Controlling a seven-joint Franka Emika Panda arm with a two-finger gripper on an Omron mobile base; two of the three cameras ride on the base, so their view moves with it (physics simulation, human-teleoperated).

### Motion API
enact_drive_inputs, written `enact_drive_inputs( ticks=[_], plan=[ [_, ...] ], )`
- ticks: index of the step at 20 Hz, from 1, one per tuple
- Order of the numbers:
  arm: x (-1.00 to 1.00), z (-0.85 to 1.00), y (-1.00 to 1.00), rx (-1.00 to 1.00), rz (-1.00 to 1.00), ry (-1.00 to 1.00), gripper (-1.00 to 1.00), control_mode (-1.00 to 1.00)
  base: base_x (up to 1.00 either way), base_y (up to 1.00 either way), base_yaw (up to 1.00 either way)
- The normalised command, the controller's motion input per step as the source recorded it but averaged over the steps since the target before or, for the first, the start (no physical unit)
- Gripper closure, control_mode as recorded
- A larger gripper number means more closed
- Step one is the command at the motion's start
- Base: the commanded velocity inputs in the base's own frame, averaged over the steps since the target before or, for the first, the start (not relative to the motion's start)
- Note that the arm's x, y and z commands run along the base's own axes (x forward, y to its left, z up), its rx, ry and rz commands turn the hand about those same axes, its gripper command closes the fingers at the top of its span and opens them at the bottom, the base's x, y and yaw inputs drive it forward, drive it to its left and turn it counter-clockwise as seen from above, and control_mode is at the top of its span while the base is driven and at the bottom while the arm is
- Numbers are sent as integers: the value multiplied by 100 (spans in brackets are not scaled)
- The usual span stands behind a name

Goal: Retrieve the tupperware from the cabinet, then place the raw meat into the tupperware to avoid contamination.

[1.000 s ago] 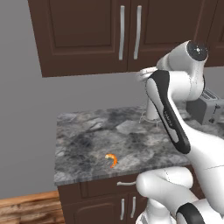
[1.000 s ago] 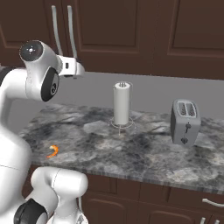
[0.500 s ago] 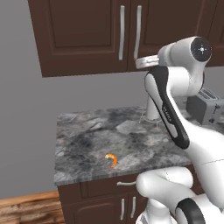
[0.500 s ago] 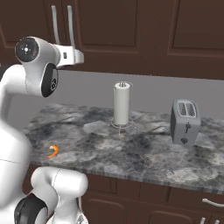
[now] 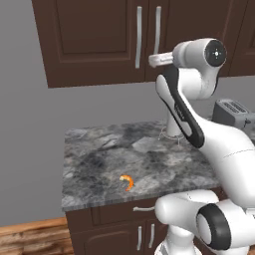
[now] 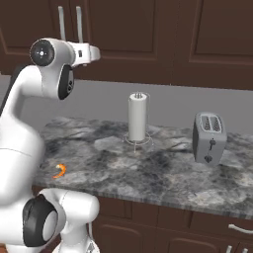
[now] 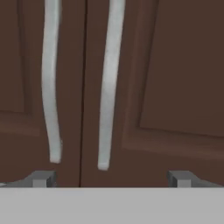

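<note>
While both cabinet (image 7: 166,87) doors stand shut, hiding whatever is inside, the gripper (image 7: 111,177) faces their handles (image 7: 109,83), fingers spread wide.

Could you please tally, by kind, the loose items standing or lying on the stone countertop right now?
Shrimp: 1
Paper towel roll on its holder: 1
Toaster: 1
Total: 3
</note>
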Motion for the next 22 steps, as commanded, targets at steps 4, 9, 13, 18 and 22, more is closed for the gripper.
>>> enact_drive_inputs(
  ticks=[4,9,13,18,22],
  plan=[
    [65,3,10,0,0,-4,-100,-100,0,0,0],
    [67,0,6,1,0,0,-100,-100,0,0,0],
    [66,0,0,2,0,0,-100,-100,0,0,0],
    [66,-2,0,3,0,0,-100,-100,0,0,0],
    [59,-9,0,1,0,1,-100,-100,0,0,0]
  ],
)
